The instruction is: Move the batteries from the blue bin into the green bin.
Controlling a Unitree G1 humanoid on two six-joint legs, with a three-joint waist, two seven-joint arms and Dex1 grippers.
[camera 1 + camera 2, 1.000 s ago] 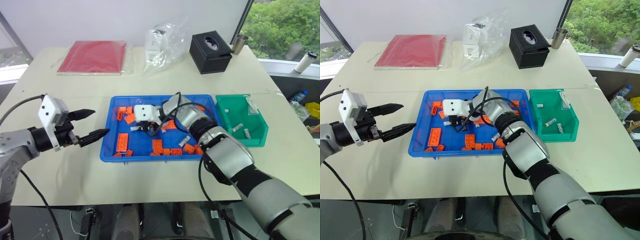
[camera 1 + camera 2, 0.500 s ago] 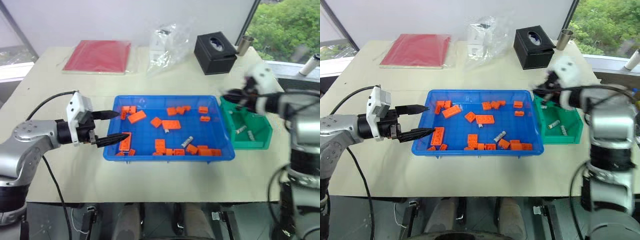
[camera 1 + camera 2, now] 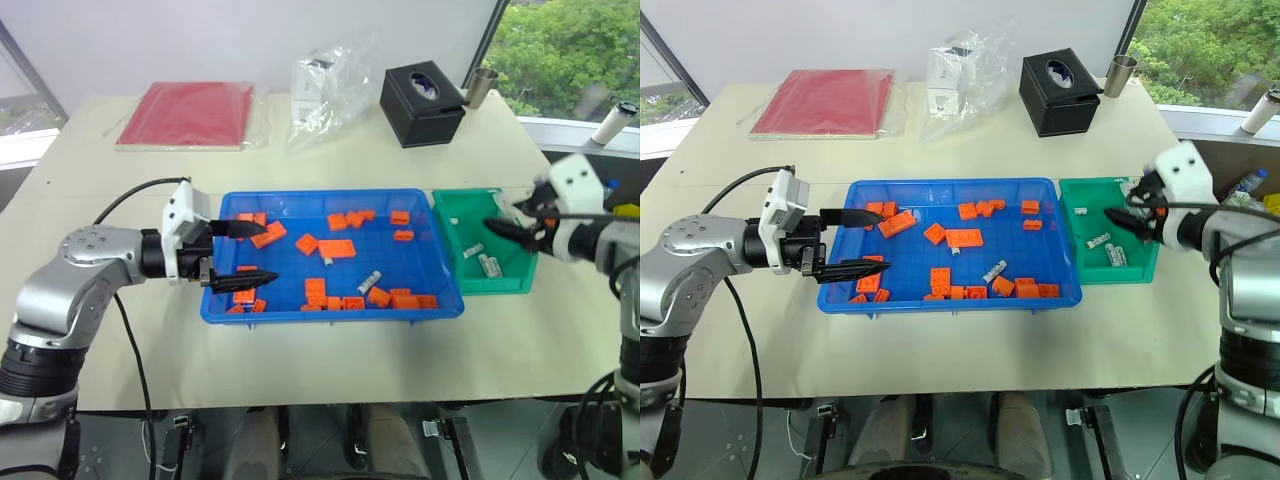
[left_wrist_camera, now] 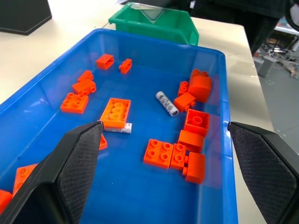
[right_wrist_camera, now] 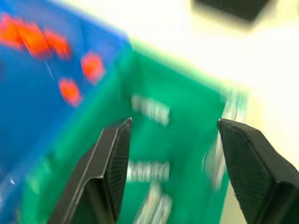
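The blue bin lies mid-table, strewn with orange blocks. Two batteries lie on its floor, one near the middle and one partly hidden under an orange block. My left gripper is open and empty, reaching in level over the bin's left end. Just right of the blue bin stands the green bin, with batteries lying inside. Above its right side hovers my right gripper, open with nothing between its fingers.
At the back of the table are a red folder, a clear plastic bag, a black tissue box and a metal cup. Bare tabletop runs in front of both bins.
My right gripper has swung out of the blue bin, rightward and up to above the green bin, and has opened. My left gripper has moved right, over the blue bin's left end.
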